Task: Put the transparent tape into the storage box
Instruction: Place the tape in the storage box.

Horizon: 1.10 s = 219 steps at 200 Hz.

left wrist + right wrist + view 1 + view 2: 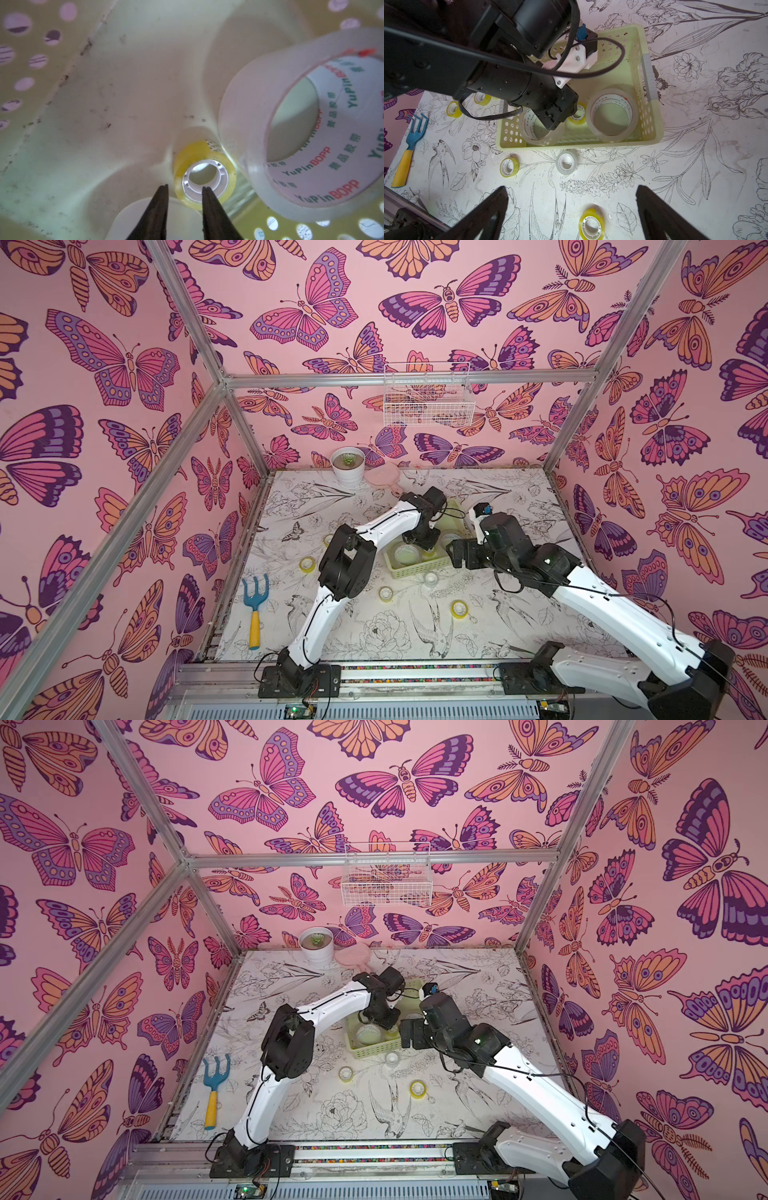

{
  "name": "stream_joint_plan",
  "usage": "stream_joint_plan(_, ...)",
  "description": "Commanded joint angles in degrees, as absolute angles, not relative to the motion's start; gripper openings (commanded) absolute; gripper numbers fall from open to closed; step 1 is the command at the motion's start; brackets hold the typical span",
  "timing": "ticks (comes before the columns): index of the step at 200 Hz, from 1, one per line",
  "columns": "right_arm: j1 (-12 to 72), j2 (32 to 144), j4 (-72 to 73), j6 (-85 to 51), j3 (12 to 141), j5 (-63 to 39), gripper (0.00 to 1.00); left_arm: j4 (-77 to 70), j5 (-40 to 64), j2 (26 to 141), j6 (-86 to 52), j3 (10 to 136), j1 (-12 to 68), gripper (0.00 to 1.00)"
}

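Your left pincer (185,187) is sitting low inside the storage box (124,83), jaws part open: one tip in the core of a small yellow roll (187,158), the other outside, apparently pinching nothing. That depth is likely keeping the roll flat beside the wide roll (245,116) reading "YuPinBOPP". Your right pincer (571,191) is hovering wide open, empty, over the worktop (695,187). In a top view, loose rolls (385,593) of transparent tape are lying from five to nine o'clock of the box.
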<state>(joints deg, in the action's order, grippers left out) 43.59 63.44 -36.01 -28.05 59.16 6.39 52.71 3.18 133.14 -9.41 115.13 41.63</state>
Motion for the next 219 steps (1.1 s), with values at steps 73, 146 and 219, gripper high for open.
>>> stream_joint_plan(73,43.91,66.61,-34.07,-25.41,61.87,4.61,0.99,54.67,1.34,118.27,-17.00,110.67,34.30,0.86)
stream_joint_plan(146,43.90,74.51,-30.64,-23.56,66.08,-1.17,0.99,54.49,-3.71,107.88,-25.16,98.60,27.35,1.00)
stream_joint_plan(219,45.84,84.49,-30.17,-20.63,74.99,-6.44,0.99,51.89,-6.17,101.37,-26.51,87.40,19.47,0.97)
